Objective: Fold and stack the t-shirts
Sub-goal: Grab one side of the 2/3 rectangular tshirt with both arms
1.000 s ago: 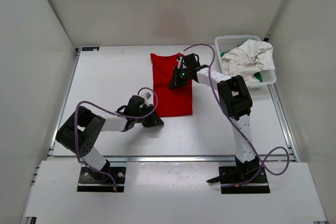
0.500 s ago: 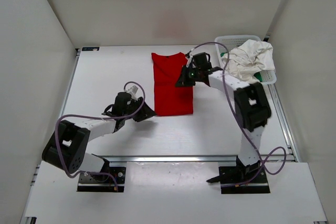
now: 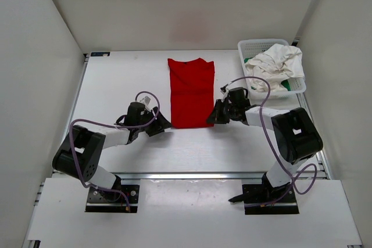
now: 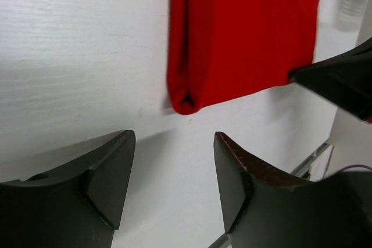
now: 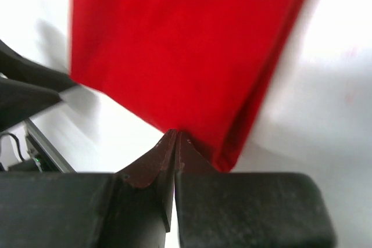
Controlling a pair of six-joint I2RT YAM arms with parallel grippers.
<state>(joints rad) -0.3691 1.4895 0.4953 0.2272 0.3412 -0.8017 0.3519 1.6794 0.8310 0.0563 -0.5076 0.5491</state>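
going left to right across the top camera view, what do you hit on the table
left end effector → red t-shirt → right end effector → white mesh basket

Three t-shirts in all: one red t-shirt (image 3: 190, 91), one white t-shirt (image 3: 273, 62) and one green t-shirt (image 3: 286, 85), only small patches of it showing. One white mesh basket (image 3: 256, 43). One table (image 3: 122, 79). Two arms, the left arm (image 3: 110, 137) and the right arm (image 3: 261, 117), with one claw apiece: the left claw (image 3: 166, 124) and the right claw (image 3: 215, 117)
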